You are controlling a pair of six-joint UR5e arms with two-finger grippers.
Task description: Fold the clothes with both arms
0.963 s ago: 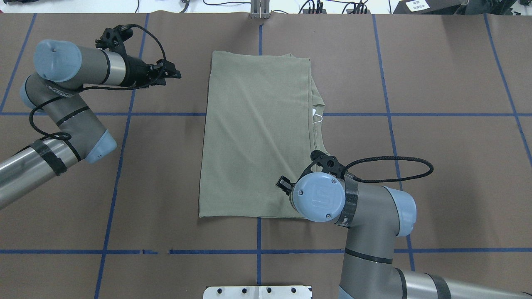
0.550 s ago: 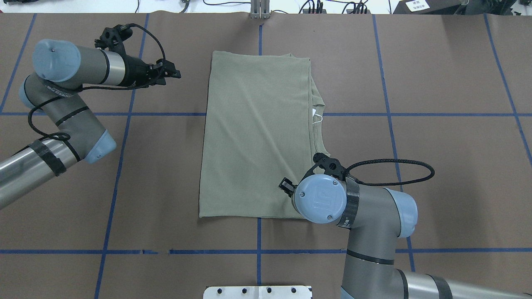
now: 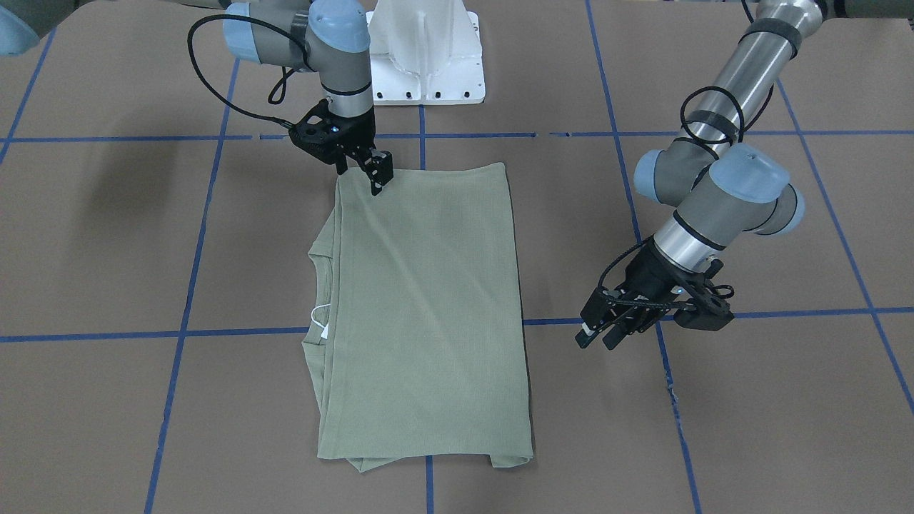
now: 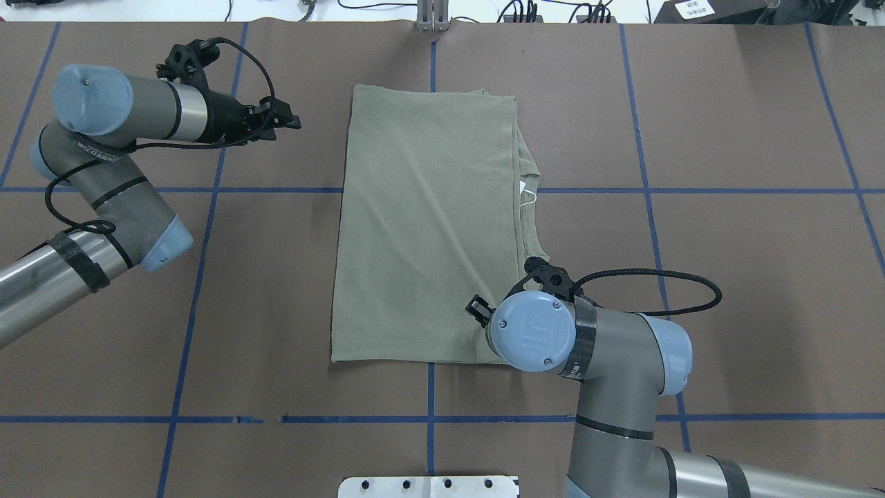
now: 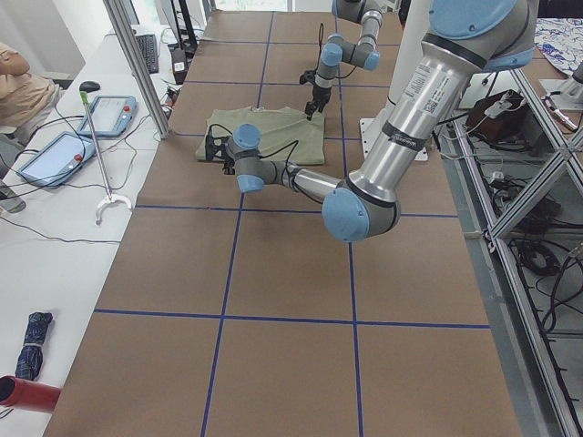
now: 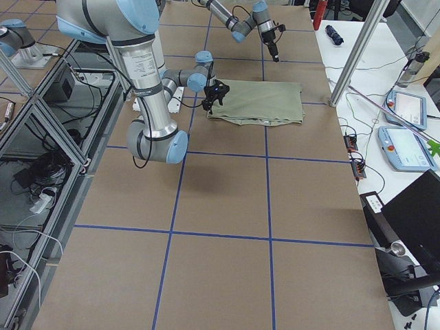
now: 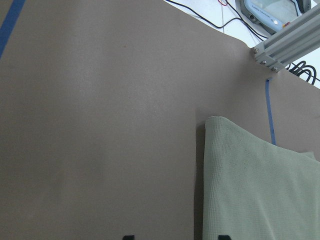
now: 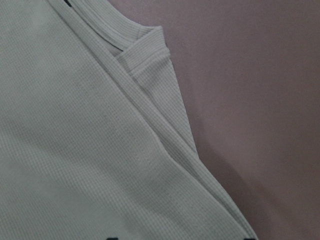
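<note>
Overhead exterior: folded shirt (image 4: 429,221) on brown-papered table (image 4: 760,311), blue tape grid (image 4: 691,190); hang tag (image 4: 528,196) illegible; left gripper (image 4: 294,123), right gripper (image 3: 359,178) both splayed, empty.

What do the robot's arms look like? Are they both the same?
Yes, twins. The left arm and right arm are shiny grey metal tubes with light-blue round caps, black tape bands and looping black cables. The left pincer and right pincer are small, black, two-fingered.
</note>
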